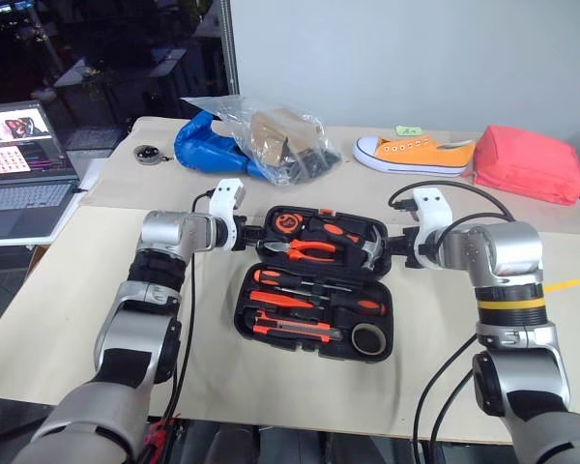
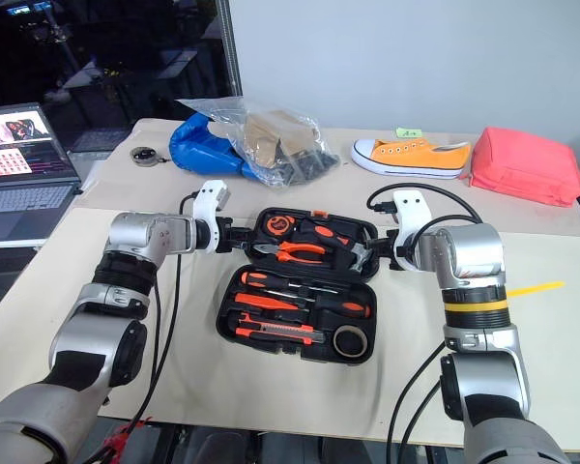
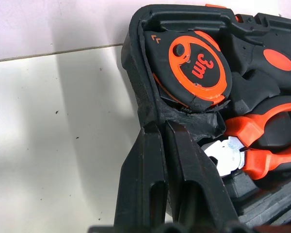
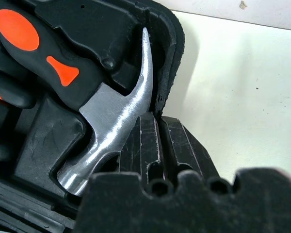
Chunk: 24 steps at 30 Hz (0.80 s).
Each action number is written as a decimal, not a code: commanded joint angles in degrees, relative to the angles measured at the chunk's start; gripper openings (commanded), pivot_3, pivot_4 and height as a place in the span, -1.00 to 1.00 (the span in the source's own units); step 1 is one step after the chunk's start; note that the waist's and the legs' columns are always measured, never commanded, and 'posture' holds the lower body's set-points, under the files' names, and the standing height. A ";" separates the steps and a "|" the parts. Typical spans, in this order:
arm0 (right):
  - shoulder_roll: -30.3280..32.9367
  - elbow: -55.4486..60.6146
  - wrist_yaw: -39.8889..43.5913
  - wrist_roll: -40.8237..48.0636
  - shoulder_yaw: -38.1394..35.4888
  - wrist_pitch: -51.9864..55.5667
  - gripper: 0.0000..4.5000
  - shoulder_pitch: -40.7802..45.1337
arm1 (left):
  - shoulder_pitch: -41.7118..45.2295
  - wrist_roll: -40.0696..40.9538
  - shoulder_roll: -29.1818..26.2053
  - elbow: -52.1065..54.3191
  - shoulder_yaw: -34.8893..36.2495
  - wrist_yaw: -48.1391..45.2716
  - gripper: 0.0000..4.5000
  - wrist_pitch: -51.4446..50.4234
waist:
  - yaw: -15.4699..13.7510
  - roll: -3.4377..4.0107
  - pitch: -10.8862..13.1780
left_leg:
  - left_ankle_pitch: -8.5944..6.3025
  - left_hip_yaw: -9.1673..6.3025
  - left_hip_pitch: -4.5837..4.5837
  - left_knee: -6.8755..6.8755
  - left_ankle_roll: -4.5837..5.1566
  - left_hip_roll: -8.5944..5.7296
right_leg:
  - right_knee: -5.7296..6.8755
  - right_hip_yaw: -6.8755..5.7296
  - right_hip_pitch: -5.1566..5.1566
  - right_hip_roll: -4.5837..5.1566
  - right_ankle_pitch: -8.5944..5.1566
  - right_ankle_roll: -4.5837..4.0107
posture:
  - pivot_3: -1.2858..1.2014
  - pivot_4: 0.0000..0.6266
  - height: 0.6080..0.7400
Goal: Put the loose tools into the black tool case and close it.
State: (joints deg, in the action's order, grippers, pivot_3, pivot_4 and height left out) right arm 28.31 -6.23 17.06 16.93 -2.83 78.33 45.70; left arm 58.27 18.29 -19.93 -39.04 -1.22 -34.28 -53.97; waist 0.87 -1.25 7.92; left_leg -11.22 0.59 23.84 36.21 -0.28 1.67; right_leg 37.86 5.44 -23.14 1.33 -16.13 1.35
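1. At the left side of the open black tool case (image 1: 314, 285), the left gripper (image 1: 248, 233) had its two fingers (image 3: 184, 170) pressed together on the rim of the far half, just beside the tape measure (image 3: 199, 68).
2. Between the two grippers, the far half of the case lay flat on the table (image 1: 68, 319) with the tape measure, pliers (image 1: 314, 248) and hammer (image 4: 111, 121) in their recesses.
3. Nearer than the grippers, the other half held the two screwdrivers (image 1: 314, 295), the utility knife (image 1: 295, 331) and the tape ring (image 1: 369, 338).
4. At the right side of the case, the right gripper (image 1: 394, 246) had its fingers (image 4: 145, 145) shut on the rim, touching it beside the hammer's claw.
5. Beyond both grippers, a plastic bag (image 1: 271, 135), a blue bundle (image 1: 203, 145), an orange shoe (image 1: 416, 153) and a red pouch (image 1: 527, 162) lay well apart from the case.
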 commanded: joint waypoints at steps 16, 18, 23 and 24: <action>-7.24 18.56 15.50 1.09 -7.18 -53.95 -0.98 -19.82 | -14.28 -5.50 -3.08 26.04 -3.10 -11.85 -1.00 35.25 | 1.37 0.02 0.03 | 0.04 0.02 0.04 -0.15 -0.08 0.02 | 0.08 0.08 -0.12 0.02 0.01 -0.02 | 0.03 -0.52 1.00; -6.33 21.23 17.30 -0.61 -6.14 -59.91 -0.98 -25.01 | -18.13 -8.43 -4.85 28.72 -4.07 -12.24 -1.00 42.07 | 1.19 0.02 0.02 | 0.03 0.02 0.07 -0.26 -0.07 0.03 | 0.10 0.07 -0.12 0.03 0.01 -0.02 | 0.03 -0.52 1.00; -4.20 26.70 19.74 -6.86 -2.59 -75.48 -0.98 -39.85 | -28.84 -13.67 -8.87 33.64 -5.86 -12.66 -1.00 52.45 | 1.14 0.06 0.00 | -0.04 -0.06 0.13 -0.32 0.02 0.17 | 0.02 0.09 -0.12 0.07 0.01 -0.01 | 0.03 -0.52 1.00; -3.82 27.19 19.84 -7.86 -1.99 -77.83 -0.98 -42.07 | -30.33 -14.11 -9.33 34.22 -5.92 -12.72 -1.00 53.20 | 1.17 0.06 -0.01 | -0.04 -0.11 0.13 -0.31 0.02 0.16 | 0.01 0.10 -0.12 0.10 0.01 0.00 | 0.03 -0.52 1.00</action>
State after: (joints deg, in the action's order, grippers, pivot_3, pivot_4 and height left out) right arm 24.36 16.11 33.25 10.18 -9.82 7.21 5.05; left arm 29.13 5.28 -29.69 -8.27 -3.82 -44.74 -3.71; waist 2.04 -1.19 7.91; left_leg -11.30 0.42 23.91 35.89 -0.21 1.85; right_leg 37.87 5.54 -23.14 1.43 -16.14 1.36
